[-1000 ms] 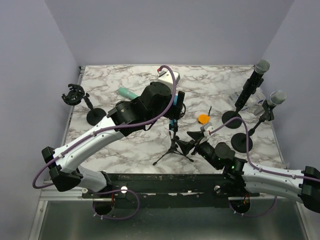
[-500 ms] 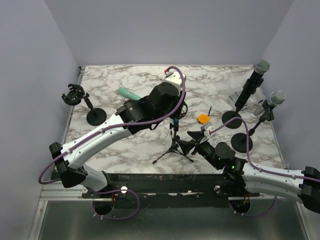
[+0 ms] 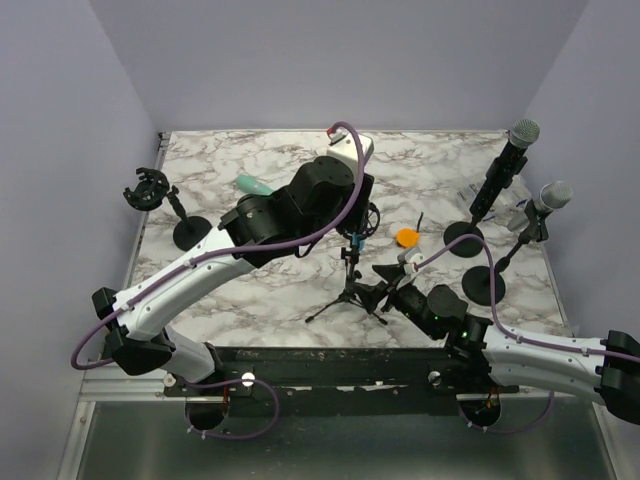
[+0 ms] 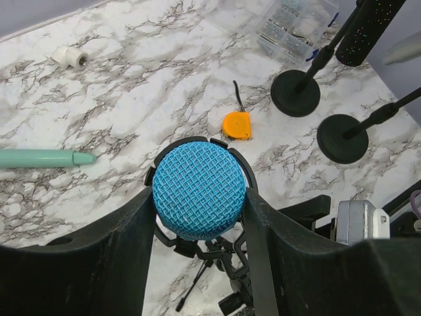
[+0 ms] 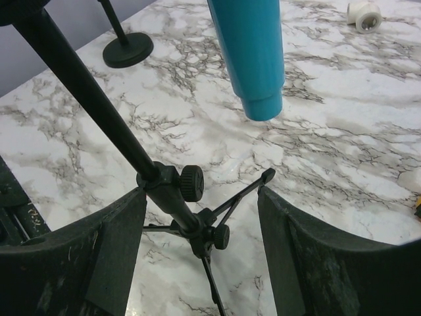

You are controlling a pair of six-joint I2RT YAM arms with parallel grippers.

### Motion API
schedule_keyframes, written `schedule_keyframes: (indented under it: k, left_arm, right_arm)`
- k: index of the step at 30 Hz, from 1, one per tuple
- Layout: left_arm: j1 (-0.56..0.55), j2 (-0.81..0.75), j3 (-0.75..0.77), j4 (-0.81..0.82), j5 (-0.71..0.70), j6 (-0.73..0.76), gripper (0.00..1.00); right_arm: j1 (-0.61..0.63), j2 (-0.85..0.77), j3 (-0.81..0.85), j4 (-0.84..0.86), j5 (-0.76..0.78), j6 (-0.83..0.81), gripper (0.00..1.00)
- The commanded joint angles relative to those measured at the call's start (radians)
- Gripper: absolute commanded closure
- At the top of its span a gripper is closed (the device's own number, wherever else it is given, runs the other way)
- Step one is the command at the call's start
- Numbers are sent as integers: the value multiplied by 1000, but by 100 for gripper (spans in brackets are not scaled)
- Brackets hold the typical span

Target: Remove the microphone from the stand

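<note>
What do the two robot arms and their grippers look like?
Left arm and right arm: white shells, black joints, a purple cable looping along each. Green lights on the right arm. Left gripper and right gripper: two broad matte black fingers each.

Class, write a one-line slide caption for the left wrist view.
Left claw grips the blue microphone by its mesh head, above the tripod stand on the marble table.

One blue microphone [image 4: 199,191], two grey-headed, four stands [image 3: 347,298]
</note>
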Motion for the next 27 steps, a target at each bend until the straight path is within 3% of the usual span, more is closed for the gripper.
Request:
schedule_keyframes:
  k: [1, 14, 27]
  left_arm:
    - [-14, -16, 80, -43, -2, 12, 91]
    - [-14, -38, 223, -120, -2, 14, 100]
    - [-13, -169, 258, -92, -47, 94, 100]
  right_arm:
    - [5, 4, 12, -15, -2, -1, 30]
    - [5, 20, 17, -10, 1, 1, 30]
    - [4, 25, 16, -8, 3, 2, 29]
